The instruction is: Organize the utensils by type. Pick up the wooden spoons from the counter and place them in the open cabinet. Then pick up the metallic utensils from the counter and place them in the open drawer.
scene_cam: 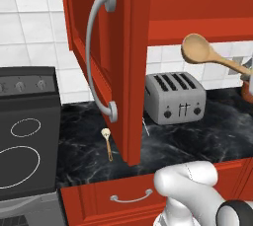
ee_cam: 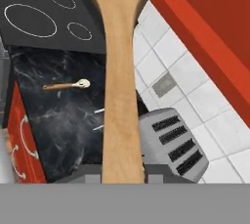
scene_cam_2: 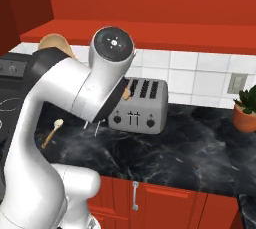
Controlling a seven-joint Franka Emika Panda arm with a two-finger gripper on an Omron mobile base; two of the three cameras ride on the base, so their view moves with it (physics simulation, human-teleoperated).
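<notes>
My gripper (ee_cam: 122, 178) is shut on a large wooden spoon (ee_cam: 119, 86). It holds it by the handle, high above the counter (scene_cam: 197, 136). The spoon's bowl (scene_cam: 196, 48) hangs just under the open cabinet's (scene_cam: 123, 67) shelf, above the toaster. In the right base view my arm hides most of it, leaving the bowl (scene_cam_2: 55, 42). A second, small wooden spoon (scene_cam: 106, 142) (scene_cam_2: 52, 130) (ee_cam: 68, 85) lies on the counter left of the toaster. Thin metallic utensils (scene_cam: 147, 127) (scene_cam_2: 95, 125) (ee_cam: 99, 119) lie beside the toaster. The drawer (scene_cam: 118, 195) front sits below the counter edge.
A silver four-slot toaster (scene_cam: 175, 96) (scene_cam_2: 137, 105) stands at the back of the counter. A black stove (scene_cam: 27, 131) is to the left. The cabinet door's grey bar handle (scene_cam: 94, 52) hangs over the counter. A potted plant (scene_cam_2: 245, 108) sits far right.
</notes>
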